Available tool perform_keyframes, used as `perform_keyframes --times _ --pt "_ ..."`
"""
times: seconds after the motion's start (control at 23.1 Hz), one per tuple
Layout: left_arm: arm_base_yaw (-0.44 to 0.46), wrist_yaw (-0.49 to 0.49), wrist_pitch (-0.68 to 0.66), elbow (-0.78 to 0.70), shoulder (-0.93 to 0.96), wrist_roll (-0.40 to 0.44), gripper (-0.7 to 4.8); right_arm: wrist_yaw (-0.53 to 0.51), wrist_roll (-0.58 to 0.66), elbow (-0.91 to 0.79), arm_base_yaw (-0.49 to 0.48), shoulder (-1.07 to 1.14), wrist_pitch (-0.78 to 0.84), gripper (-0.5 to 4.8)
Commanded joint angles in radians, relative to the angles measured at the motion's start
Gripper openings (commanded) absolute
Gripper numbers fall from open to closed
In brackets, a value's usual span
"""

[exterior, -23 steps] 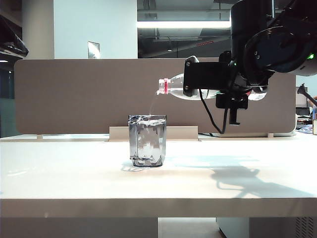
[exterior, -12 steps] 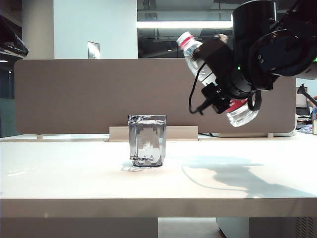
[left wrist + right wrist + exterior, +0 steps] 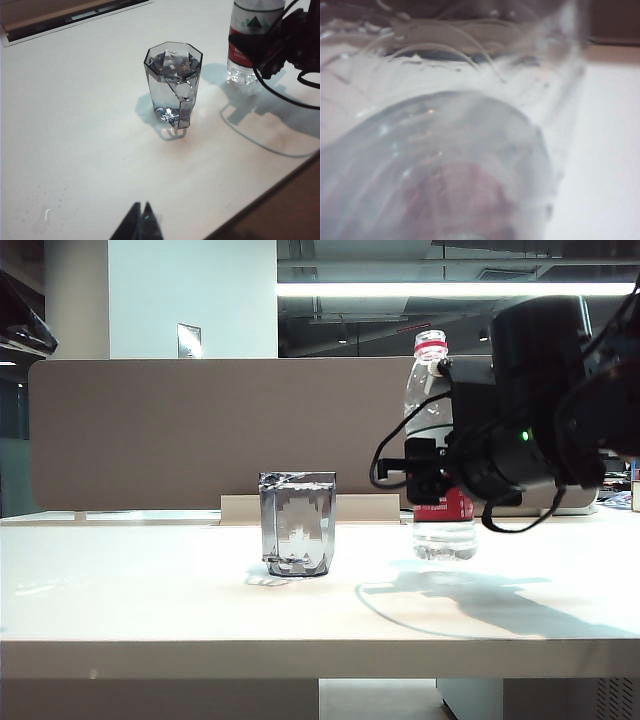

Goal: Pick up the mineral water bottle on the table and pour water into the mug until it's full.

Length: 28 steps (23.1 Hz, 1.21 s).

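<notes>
The mug point(image 3: 297, 525) point(image 3: 173, 82), a smoky faceted glass, stands mid-table with water point(image 3: 172, 60) up near its rim. To its right the mineral water bottle point(image 3: 432, 390) point(image 3: 246, 30) is upright, its base at or just above the table point(image 3: 150, 590). My right gripper point(image 3: 432, 485) is shut on the bottle at its red-and-white label. In the right wrist view the clear bottle point(image 3: 445, 165) fills the picture and hides the fingers. My left gripper point(image 3: 141, 206) hangs shut and holding nothing over the near table, short of the mug.
A beige partition point(image 3: 150, 430) runs along the back, with a low white strip point(image 3: 310, 508) behind the mug. A black cable point(image 3: 385, 455) loops off the right gripper. Small droplets point(image 3: 47, 217) lie on the table near the left gripper.
The bottle swung from lying level over the mug, pouring, up to upright, and came down to the mug's right. The stream stopped. The left arm stayed still.
</notes>
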Motion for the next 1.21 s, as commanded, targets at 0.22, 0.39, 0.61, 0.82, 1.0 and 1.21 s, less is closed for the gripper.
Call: perform_keyframes --times 0.22,0.39,0.61,0.82,1.0,1.21 --pt "-0.001 0.003 0.013 0.003 -0.001 0.003 -0.05 -0.038 0.005 -0.005 0.002 0.080 0.148 2.11" --pt "-0.001 0.003 0.013 0.003 -0.001 0.003 -0.05 -0.037 0.005 -0.006 0.002 0.104 0.163 2.11" --pt "-0.001 0.003 0.013 0.003 -0.001 0.003 -0.05 -0.064 -0.006 -0.012 0.002 0.105 0.164 2.96" --pt "-0.001 0.003 0.013 0.003 -0.001 0.003 -0.05 -0.085 -0.007 -0.026 0.002 0.102 0.165 4.79" --pt "-0.001 0.003 0.013 0.003 -0.001 0.003 -0.05 -0.082 -0.032 -0.060 0.002 0.090 0.169 4.79" --pt "-0.001 0.003 0.013 0.003 -0.001 0.003 -0.05 -0.080 -0.099 -0.151 0.002 0.006 0.180 4.79"
